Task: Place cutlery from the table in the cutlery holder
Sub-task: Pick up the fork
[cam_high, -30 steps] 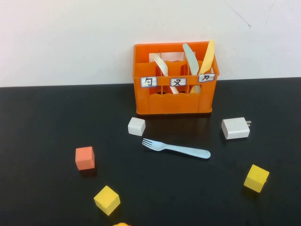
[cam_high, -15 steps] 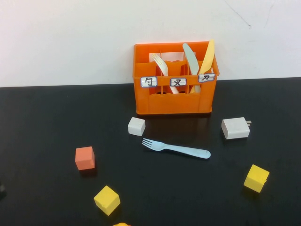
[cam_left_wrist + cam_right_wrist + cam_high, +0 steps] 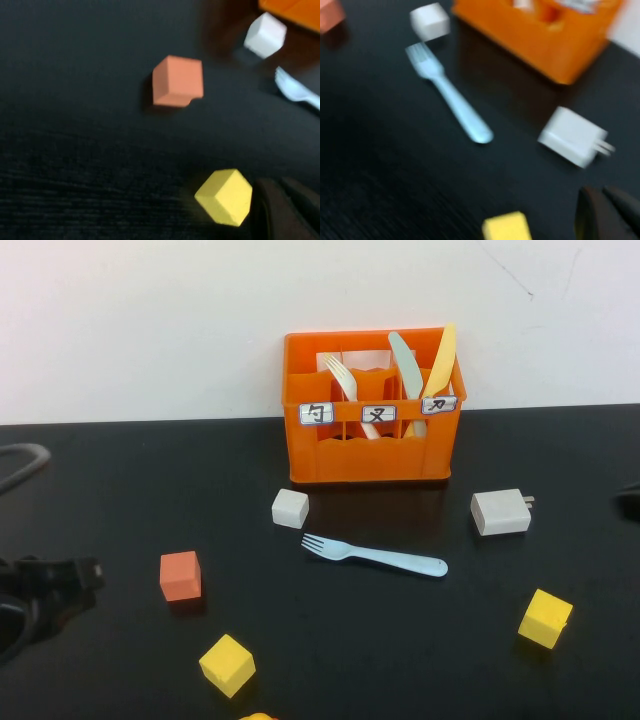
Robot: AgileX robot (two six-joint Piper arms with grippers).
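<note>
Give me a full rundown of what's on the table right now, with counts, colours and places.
light-blue fork: 1, pale blue, flat on the table in front of the crate, tines toward the robot's left
orange crate: 1, orange with three white labels, at the back against the wall
cream fork: 1, cream-white, standing in the crate's middle section
knives: 2, pale green and yellow, standing in the crate's right section
white cube: 1, white, front-left of the crate
white charger: 1, white, front-right of the crate
orange cube: 1, left of the fork
yellow cubes: 2 whole, near-left and near-right
table: 1, black
left gripper: left edge, low
right gripper: right edge, barely in
</note>
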